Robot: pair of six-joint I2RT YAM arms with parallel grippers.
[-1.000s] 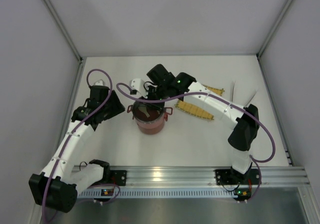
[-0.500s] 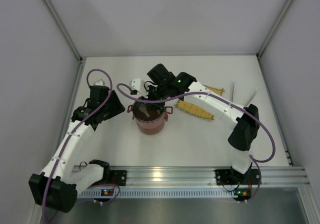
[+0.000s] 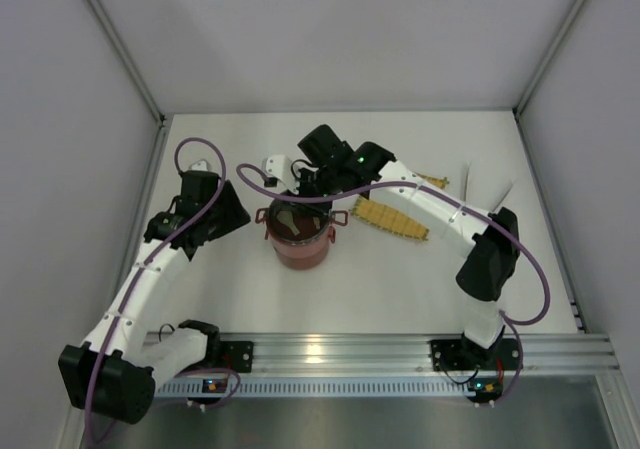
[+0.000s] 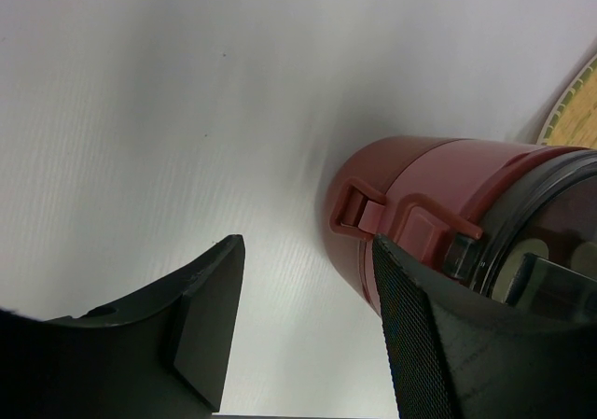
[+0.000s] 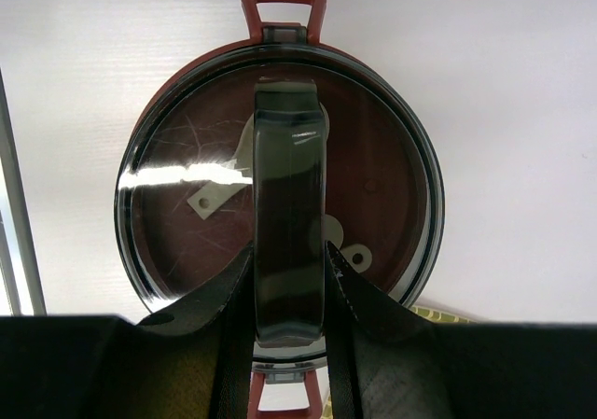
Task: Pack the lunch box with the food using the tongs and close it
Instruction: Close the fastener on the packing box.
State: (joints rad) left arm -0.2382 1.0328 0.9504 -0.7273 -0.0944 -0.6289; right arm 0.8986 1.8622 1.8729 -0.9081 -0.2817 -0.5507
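The dark-red lunch box (image 3: 298,241) stands stacked at the table's middle. Its grey see-through domed lid (image 5: 187,186) lies over the top, and I cannot tell whether it is fully seated. My right gripper (image 5: 289,251) is shut on the lid's dark arched handle (image 5: 289,158), straight above the box (image 3: 305,184). My left gripper (image 4: 308,251) is open with nothing between its fingers, low beside the box's left wall (image 4: 438,186) near a side latch. The pale tongs (image 3: 503,193) lie at the far right. The food is out of view.
The yellow woven mat (image 3: 392,221) lies right of the box, partly under my right arm. A small white piece (image 3: 273,166) of my right wrist shows above the box's back edge. White walls close the table at the back and both sides. An aluminium rail (image 3: 330,349) runs along the near edge.
My right gripper has shifted slightly toward the back with the lid handle in it. The left arm has not moved.
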